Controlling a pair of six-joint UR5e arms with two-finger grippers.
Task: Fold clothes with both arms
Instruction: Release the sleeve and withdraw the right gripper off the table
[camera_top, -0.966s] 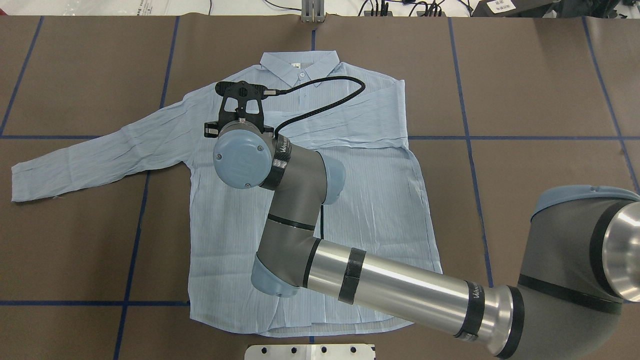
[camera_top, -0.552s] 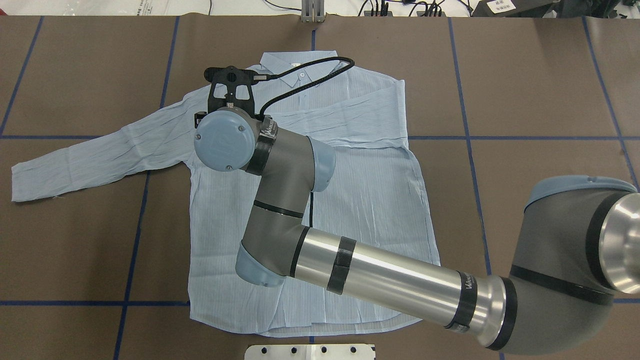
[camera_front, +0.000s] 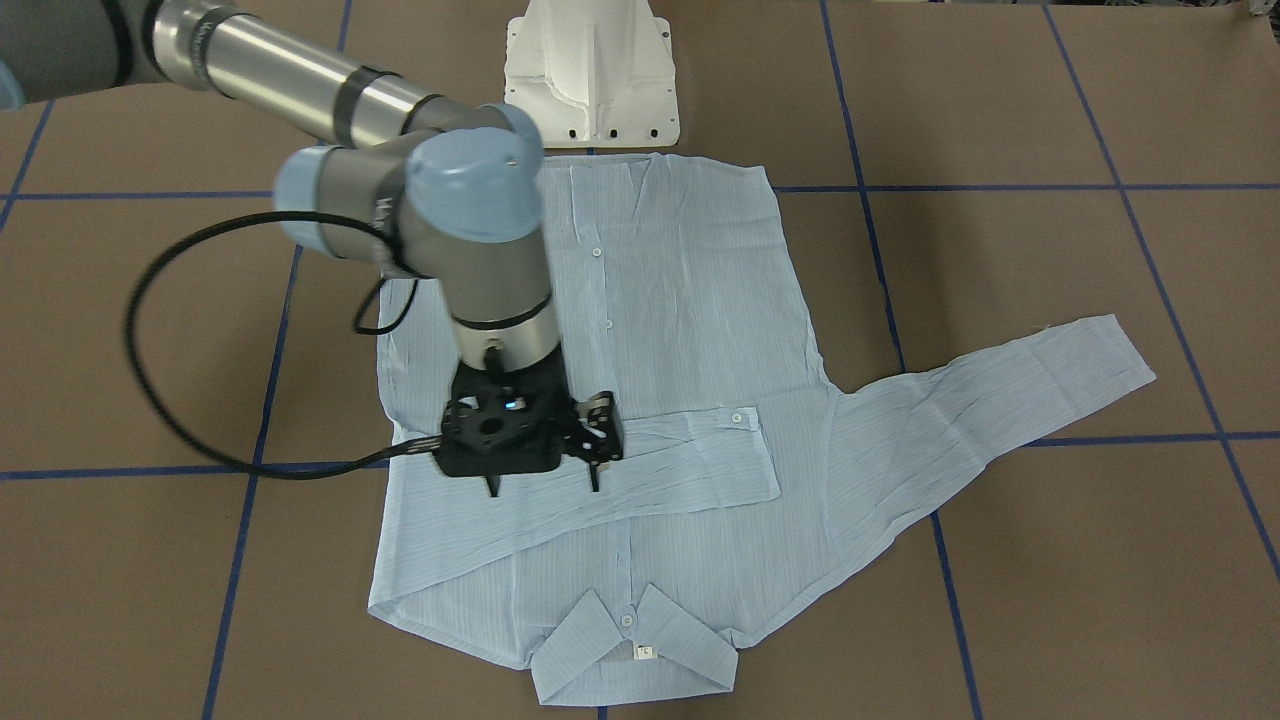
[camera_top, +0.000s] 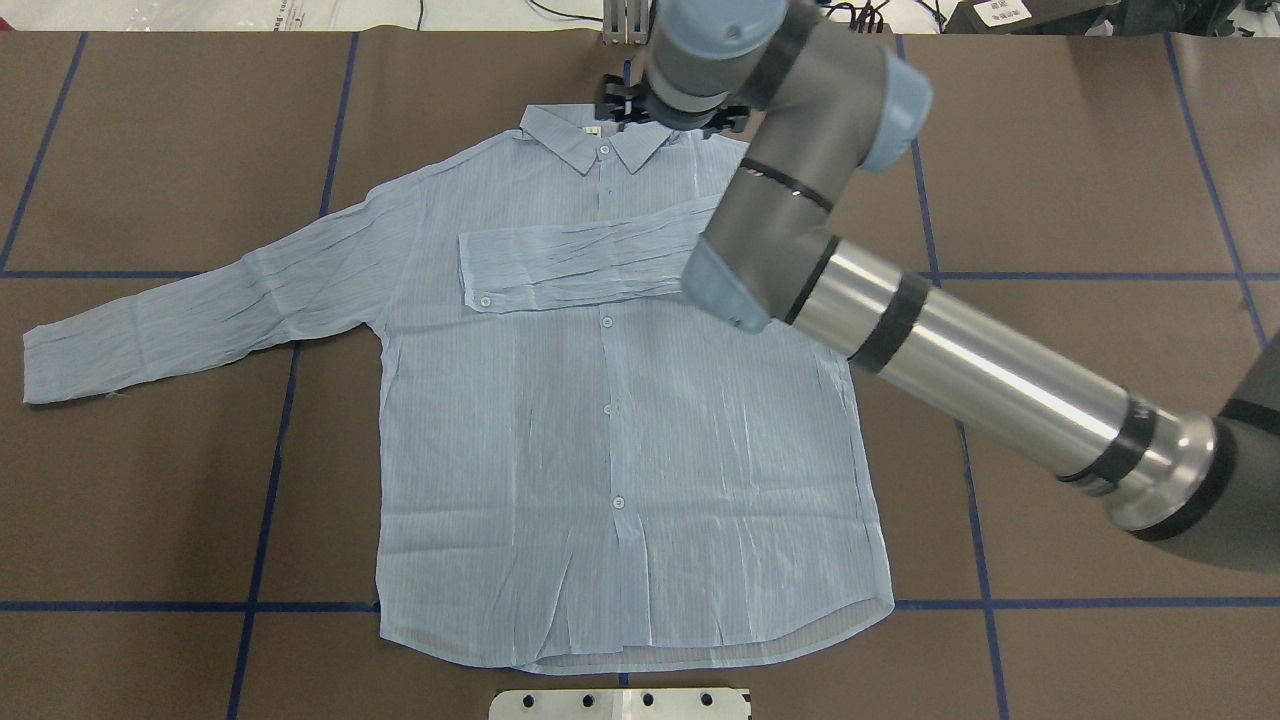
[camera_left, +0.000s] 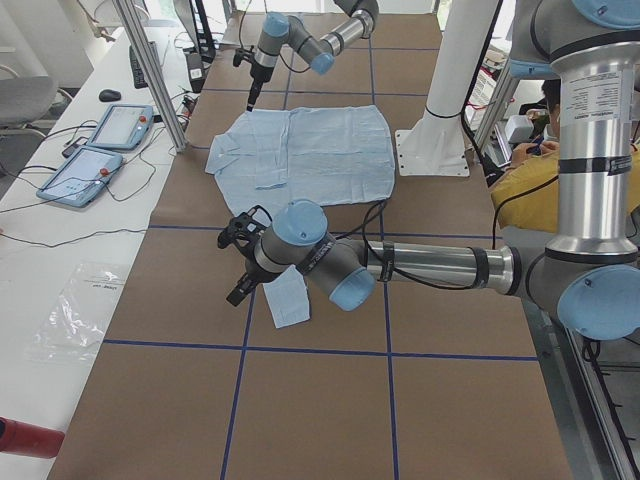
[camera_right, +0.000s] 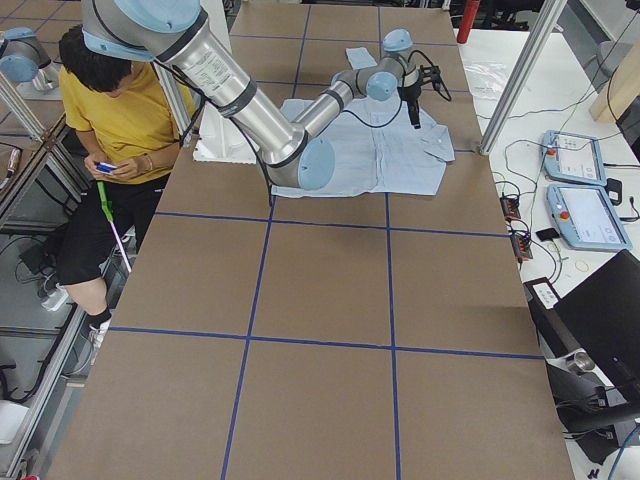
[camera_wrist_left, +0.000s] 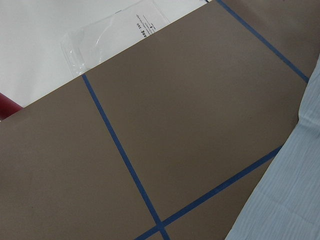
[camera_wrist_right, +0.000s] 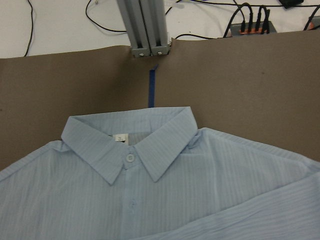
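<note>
The pale-blue shirt (camera_top: 620, 440) lies flat, buttons up, collar (camera_top: 600, 135) at the far edge. Its one sleeve (camera_top: 570, 262) is folded across the chest; the other sleeve (camera_top: 200, 305) stretches out flat. In the front-facing view my right gripper (camera_front: 543, 487) hangs open well above the shirt, near the collar, holding nothing. In the overhead view the right wrist (camera_top: 700, 45) sits above the collar and hides the fingers. My left gripper (camera_left: 240, 285) hovers high over bare table; whether it is open or shut I cannot tell.
A white pedestal base (camera_top: 620, 703) stands at the near edge and an aluminium post (camera_top: 625, 20) at the far edge. Two tablets (camera_left: 100, 140) and a plastic bag (camera_wrist_left: 115, 35) lie beside the table. A seated person (camera_right: 120, 110) is near the base.
The right arm left the shirt's chest and swung to the collar at the far edge. The folded sleeve now lies uncovered across the chest.
</note>
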